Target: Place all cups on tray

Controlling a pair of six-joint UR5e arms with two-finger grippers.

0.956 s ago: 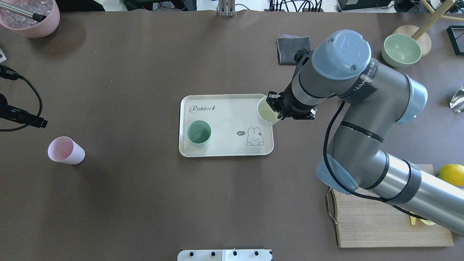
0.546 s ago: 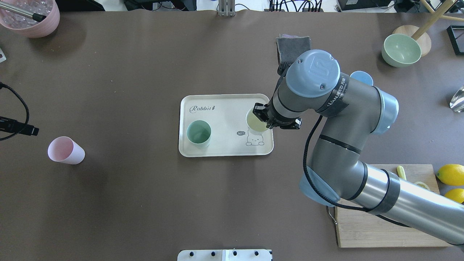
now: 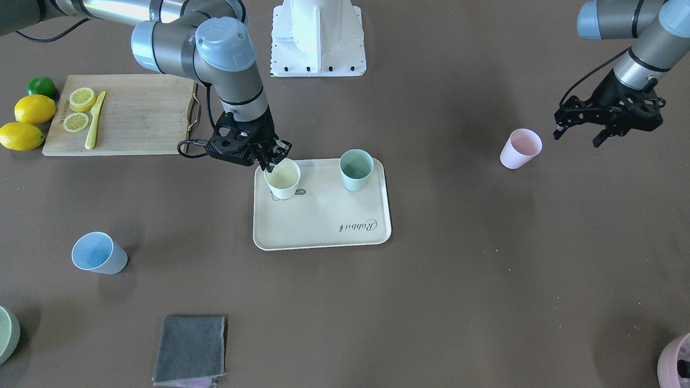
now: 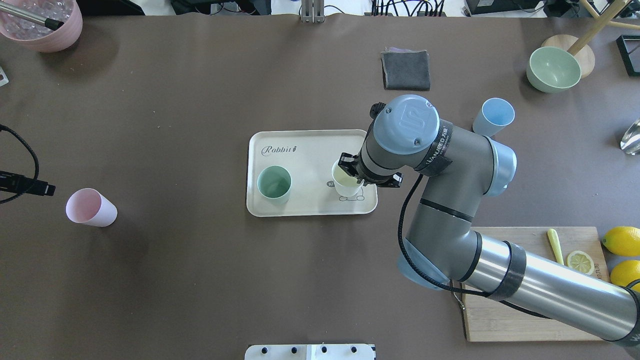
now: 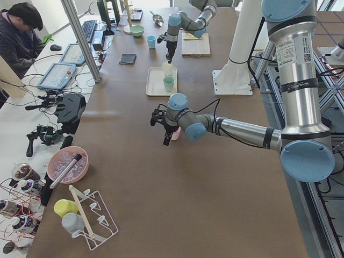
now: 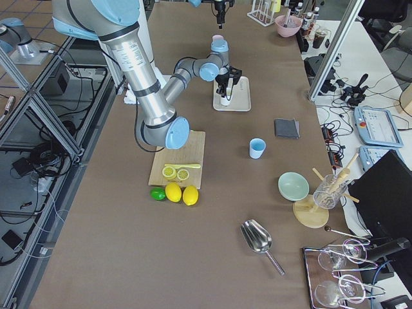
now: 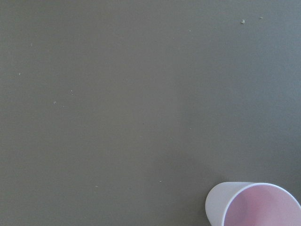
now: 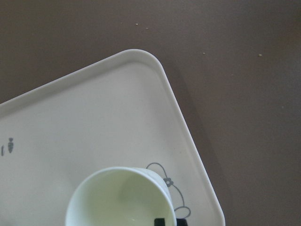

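In the overhead view, at the far left edge, the left gripper (image 3: 578, 138) hangs empty with its fingers spread, near the pink cup (image 4: 91, 207) on the table (image 4: 175, 280). In the centre, the tray (image 4: 305, 150) carries the green cup (image 4: 274, 184). The right gripper (image 3: 272, 160) pinches the rim of the pale yellow cup (image 4: 346, 180) at the tray's lower right, on it or just above. The blue cup (image 4: 492, 117) stands at the upper right, off the tray. I judge one cup done, one nearly, two left.

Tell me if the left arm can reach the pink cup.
Probably yes: the left gripper hangs open beside the upright pink cup, only table between them; the right gripper, holding the yellow cup, is far off.
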